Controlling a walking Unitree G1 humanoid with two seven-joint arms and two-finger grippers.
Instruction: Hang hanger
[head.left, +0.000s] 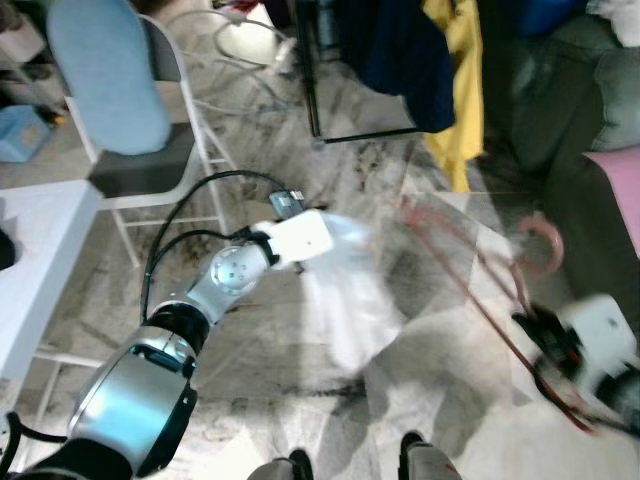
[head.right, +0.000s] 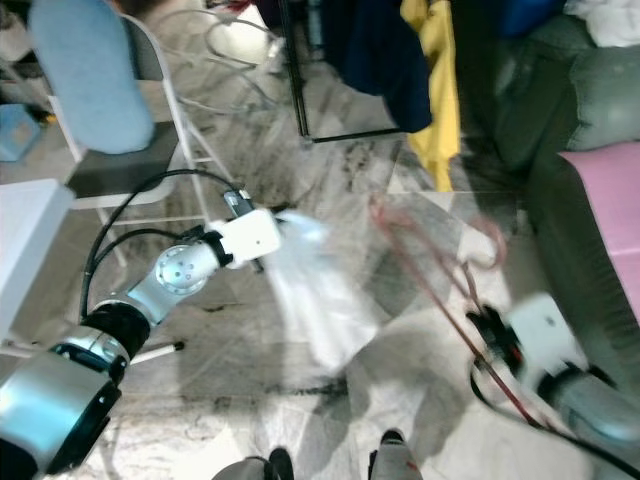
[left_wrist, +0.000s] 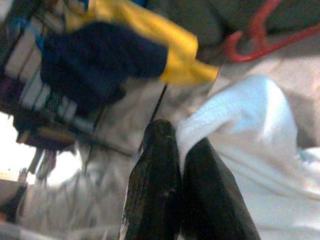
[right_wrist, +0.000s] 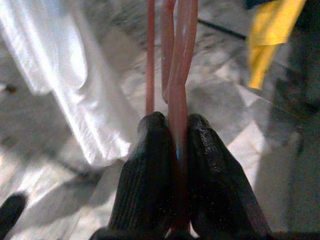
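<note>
A: What has the right pincer (right_wrist: 171, 131) got?
B: It is clenched on the red hanger (head.left: 478, 262), low on the right; the hook end points away, toward the sofa (head.left: 560, 120).
A: And the left pincer (left_wrist: 176, 145)?
B: It grips a white cloth (head.left: 345, 290) that hangs over the marble floor (head.left: 420, 400) at centre.
A: Beyond them?
B: Far off, yellow and navy clothes (head.left: 440, 60) hang; a folding chair (head.left: 130, 110) stands far left.

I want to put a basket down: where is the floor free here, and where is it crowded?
Bare marble floor lies between the folding chair and the black rack foot. The middle is crowded: the left gripper holds a white cloth, the right gripper a red hanger. Hanging clothes and a sofa fill the right.
</note>
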